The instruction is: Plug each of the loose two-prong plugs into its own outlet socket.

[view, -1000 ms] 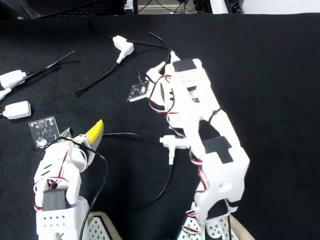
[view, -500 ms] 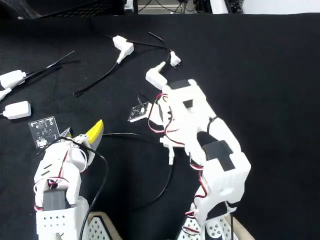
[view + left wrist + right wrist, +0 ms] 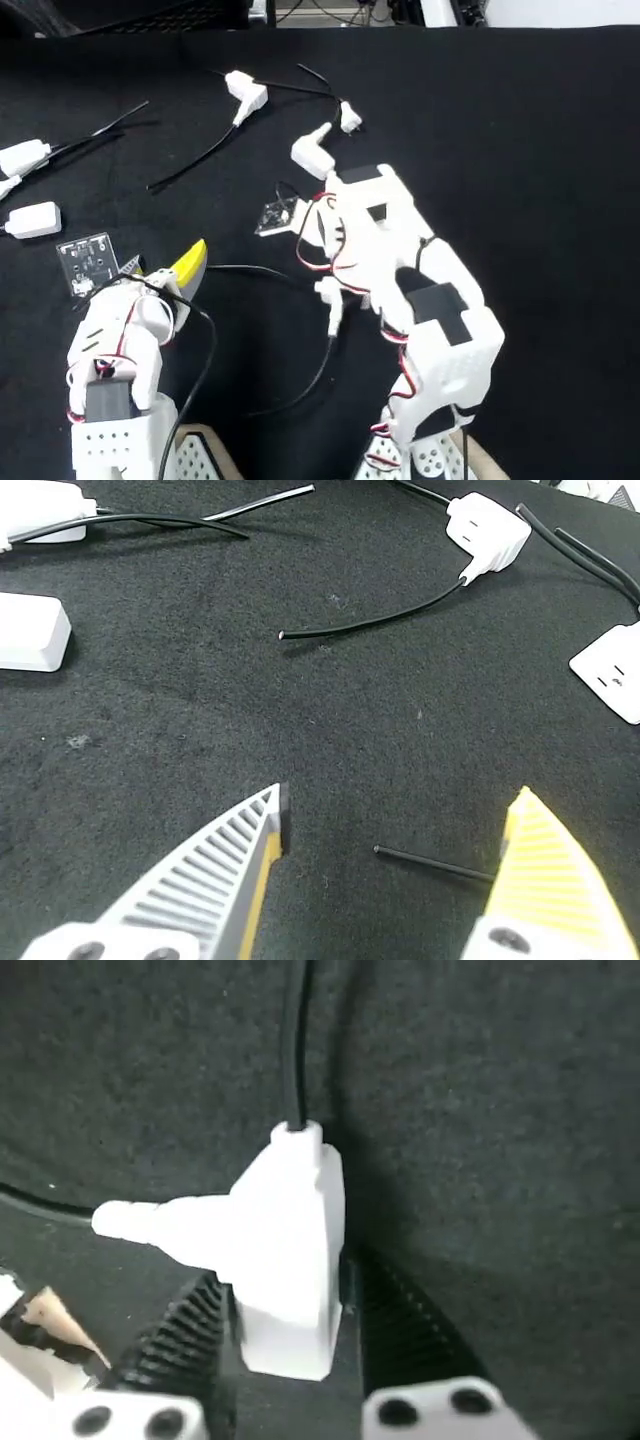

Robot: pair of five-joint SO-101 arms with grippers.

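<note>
Black cloth covers the bench [image 3: 560, 150]. From above we see the right arm [image 3: 420, 270] bent over the middle of it, with a white two-prong plug [image 3: 332, 298] tucked at its side. The plug's black cable [image 3: 315, 375] curls toward the near edge. Just beyond the arm lies a white angled outlet socket [image 3: 312, 154], with a small white plug [image 3: 350, 120] near it and a second white socket block [image 3: 247, 92] farther back. A white oblong adapter [image 3: 33, 220] sits at the left edge. The left arm [image 3: 125, 340] rests well apart from all of these.

From the left wrist we find the left claw [image 3: 400, 795] spread wide over bare cloth and holding nothing. A thin black wire [image 3: 430, 865] lies between its fingers, and the sockets lie farther ahead.

From the right wrist, the right claw [image 3: 285, 1290] is clamped on the white body of an outlet socket, with the plug joined to its side. Black ribbed fingers [image 3: 175, 1335] press either side of it, and the cable runs away across the cloth.
</note>
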